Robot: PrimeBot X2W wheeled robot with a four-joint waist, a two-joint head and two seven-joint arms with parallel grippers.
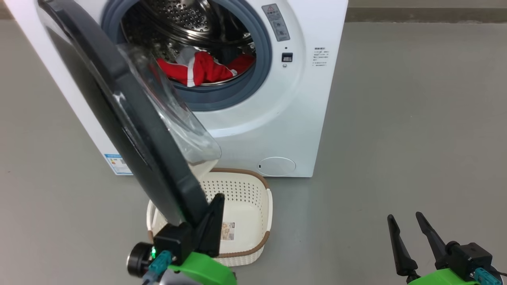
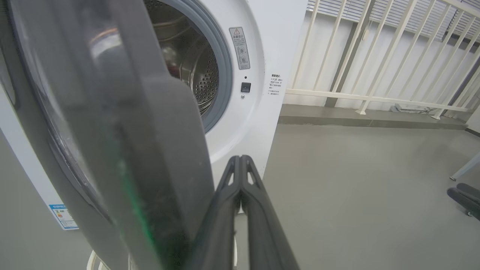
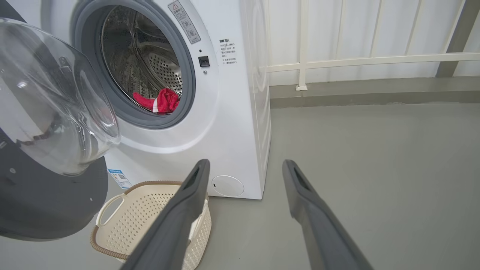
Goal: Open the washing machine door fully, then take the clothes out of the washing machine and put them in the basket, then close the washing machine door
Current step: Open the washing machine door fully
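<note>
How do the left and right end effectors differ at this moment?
The left end effector is shut, the right end effector open. The left sits by the washing machine door's dark rim; the right hangs apart over the floor. Both are dark and long-fingered.

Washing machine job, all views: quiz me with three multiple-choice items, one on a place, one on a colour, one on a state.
1. Where is the basket?
A. On the floor in front of the washing machine, just below its open door
B. On top of the machine
C. Far off to the machine's right

2. What colour are the clothes in the drum?
A. Blue
B. Red with white trim
C. Black

3. How is the right gripper?
A. Open, holding nothing
B. Shut on a garment
C. Shut on the door's rim

Answers:
1 A, the head view shows it on the floor below the door.
2 B, red cloth with a white stripe lies in the drum.
3 A, its fingers stand apart with bare floor between them.
</note>
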